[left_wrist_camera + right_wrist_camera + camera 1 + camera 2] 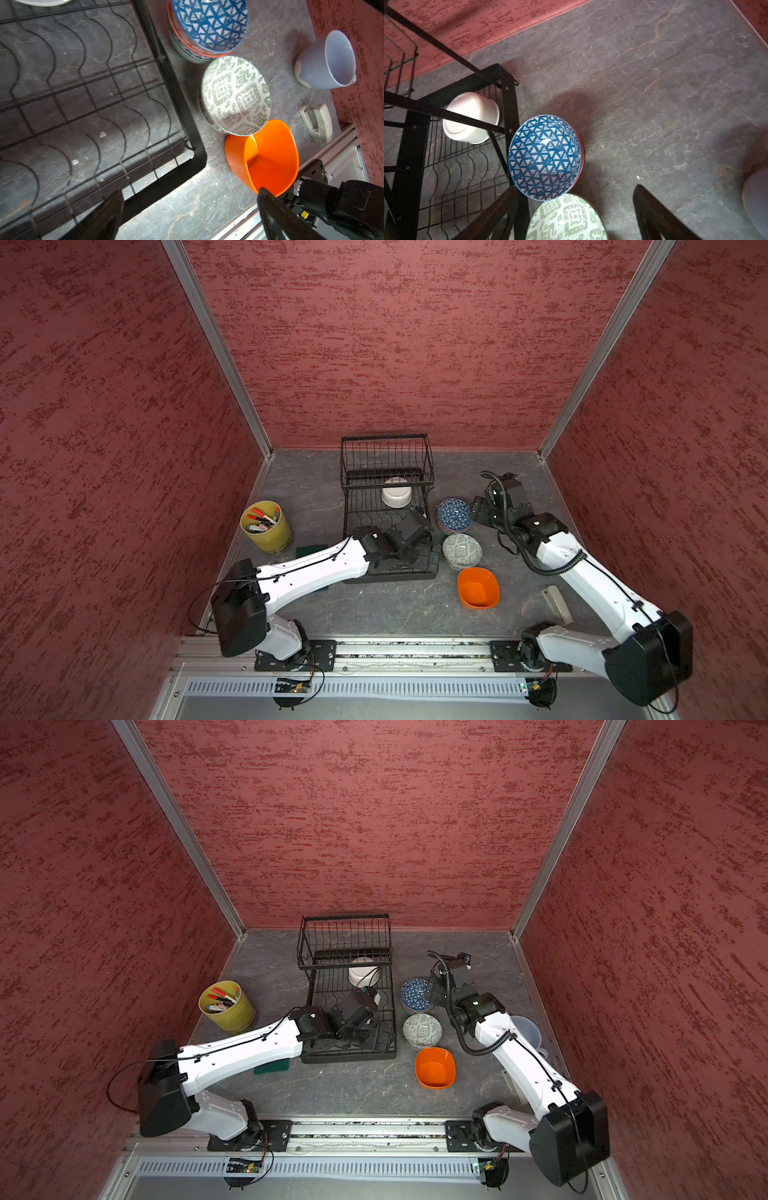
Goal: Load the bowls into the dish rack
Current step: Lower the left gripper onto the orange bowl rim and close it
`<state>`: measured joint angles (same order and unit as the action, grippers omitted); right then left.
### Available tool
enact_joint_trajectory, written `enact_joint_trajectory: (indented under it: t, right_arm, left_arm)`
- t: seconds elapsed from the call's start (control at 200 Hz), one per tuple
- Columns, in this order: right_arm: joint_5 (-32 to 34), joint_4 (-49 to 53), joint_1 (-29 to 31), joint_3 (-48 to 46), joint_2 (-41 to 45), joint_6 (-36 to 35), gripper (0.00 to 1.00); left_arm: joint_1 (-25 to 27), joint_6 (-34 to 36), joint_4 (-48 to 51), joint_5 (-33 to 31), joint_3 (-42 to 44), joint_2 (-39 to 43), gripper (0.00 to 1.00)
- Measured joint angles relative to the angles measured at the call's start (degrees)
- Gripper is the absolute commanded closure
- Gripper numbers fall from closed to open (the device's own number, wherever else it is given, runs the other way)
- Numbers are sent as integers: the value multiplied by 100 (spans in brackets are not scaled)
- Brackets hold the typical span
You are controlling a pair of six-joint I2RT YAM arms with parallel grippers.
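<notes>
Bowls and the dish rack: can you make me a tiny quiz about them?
1. True or false: a white bowl already sits in the dish rack.
2. The top bowl of the stack beside the rack is: A yellow, B blue triangles, C black.
3. Which colour of bowl lies nearest the front rail?
Key: 1 true; 2 B; 3 the orange bowl.
</notes>
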<state>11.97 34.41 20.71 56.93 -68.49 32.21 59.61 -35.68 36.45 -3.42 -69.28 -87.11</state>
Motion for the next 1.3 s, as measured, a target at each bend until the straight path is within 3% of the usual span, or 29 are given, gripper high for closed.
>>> enact_joint_trajectory:
  t: [0.436, 0.761, 1.297]
  right_arm:
    - [-151, 179, -529, -98, 120, 59, 17]
    - [-284, 212, -752, -409, 361, 61, 19]
    - [-341, 149, -868, -688, 400, 39, 20]
  left_arm:
    - [925, 59, 448, 306, -1248, -1480, 0]
    - [988, 195, 1062, 341, -1919, -2269, 3]
    - [944, 297, 1290, 601, -2404, -2975, 36]
